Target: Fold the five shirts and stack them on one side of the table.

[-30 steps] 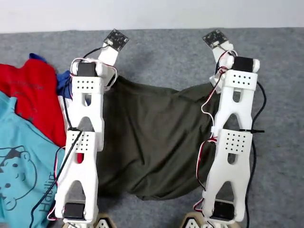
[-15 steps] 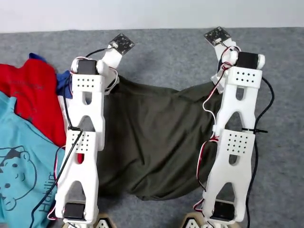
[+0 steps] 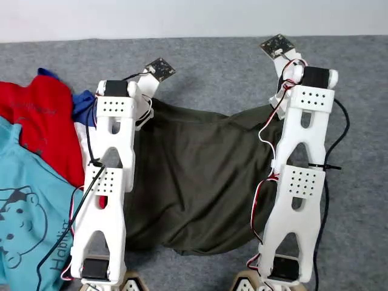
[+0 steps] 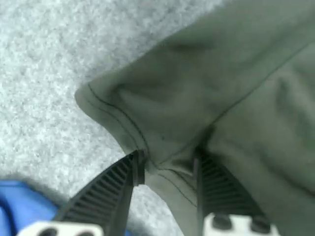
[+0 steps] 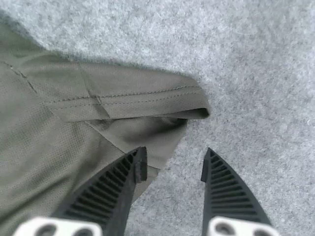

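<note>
An olive-green shirt (image 3: pixel 194 176) lies spread on the grey table between my two arms. My left gripper (image 4: pixel 167 167) is open, its fingers straddling a folded hem corner of the olive shirt (image 4: pixel 206 73) at the far left of the shirt. My right gripper (image 5: pixel 172 164) is also open, low over the edge of the shirt's sleeve (image 5: pixel 133 98), one finger above the cloth and the other above bare table. A red shirt (image 3: pixel 36 121), a teal printed shirt (image 3: pixel 24 200) and a bit of blue shirt (image 3: pixel 82 103) lie heaped at the left.
The grey felt table (image 3: pixel 212 66) stretches past the shirt to a white wall at the back. The blue cloth (image 4: pixel 15 206) lies close to my left gripper. Bare table lies to the right of the right arm (image 3: pixel 300 151).
The left arm's wrist has drawn back a little toward the near side and right, over the shirt's corner. The right arm shifted slightly right, then held still.
</note>
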`<act>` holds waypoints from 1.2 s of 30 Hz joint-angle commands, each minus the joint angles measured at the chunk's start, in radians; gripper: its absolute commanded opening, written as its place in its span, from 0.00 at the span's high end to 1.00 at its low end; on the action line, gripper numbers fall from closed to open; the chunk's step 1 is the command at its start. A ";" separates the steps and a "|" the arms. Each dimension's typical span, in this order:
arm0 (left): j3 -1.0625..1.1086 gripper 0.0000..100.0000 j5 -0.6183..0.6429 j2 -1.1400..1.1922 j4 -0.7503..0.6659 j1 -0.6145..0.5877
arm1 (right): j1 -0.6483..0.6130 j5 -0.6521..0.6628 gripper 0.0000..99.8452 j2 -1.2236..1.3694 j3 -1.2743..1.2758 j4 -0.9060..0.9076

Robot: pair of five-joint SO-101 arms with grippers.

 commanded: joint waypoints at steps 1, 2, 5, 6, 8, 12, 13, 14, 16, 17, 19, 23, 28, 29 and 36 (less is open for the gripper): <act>0.051 0.83 -0.002 -0.083 -0.064 -0.008 | 0.013 -0.038 0.81 -0.077 -0.040 0.036; 0.058 0.83 -0.002 -0.083 -0.066 -0.006 | 0.013 -0.043 0.81 -0.077 -0.040 0.036; 0.059 0.88 -0.002 -0.075 -0.064 0.000 | 0.013 -0.048 0.81 -0.077 -0.040 0.036; 0.061 0.90 -0.003 -0.075 -0.064 0.002 | 0.013 -0.048 0.81 -0.077 -0.040 0.036; 0.062 0.95 -0.026 -0.075 -0.055 0.006 | 0.013 -0.048 0.81 -0.077 -0.040 0.036; 0.054 1.00 -0.089 -0.084 0.009 0.011 | 0.013 -0.048 0.81 -0.082 -0.040 0.036; 0.041 1.00 -0.089 -0.089 0.020 0.011 | 0.013 -0.048 0.81 -0.082 -0.040 0.036; 0.018 1.00 -0.089 -0.098 0.038 0.011 | 0.013 -0.048 0.81 -0.084 -0.040 0.036; -0.038 1.00 -0.089 -0.115 0.074 0.009 | 0.013 -0.048 0.81 -0.084 -0.040 0.036; -0.070 1.00 -0.089 -0.123 0.089 0.009 | 0.013 -0.048 0.81 -0.084 -0.040 0.036; -0.131 1.00 -0.086 -0.143 0.103 0.009 | 0.013 -0.048 0.81 -0.084 -0.040 0.036; -0.191 1.00 -0.086 -0.193 0.103 0.000 | 0.012 -0.048 0.85 -0.084 -0.040 0.038; -0.188 1.00 -0.051 -0.256 0.104 -0.008 | 0.013 -0.044 0.88 -0.079 -0.040 0.038; -0.188 1.00 -0.029 -0.258 0.104 -0.012 | 0.013 -0.044 0.88 -0.077 -0.038 0.038; -0.061 1.00 0.025 -0.261 0.104 -0.032 | -0.015 -0.043 0.75 -0.088 0.052 0.039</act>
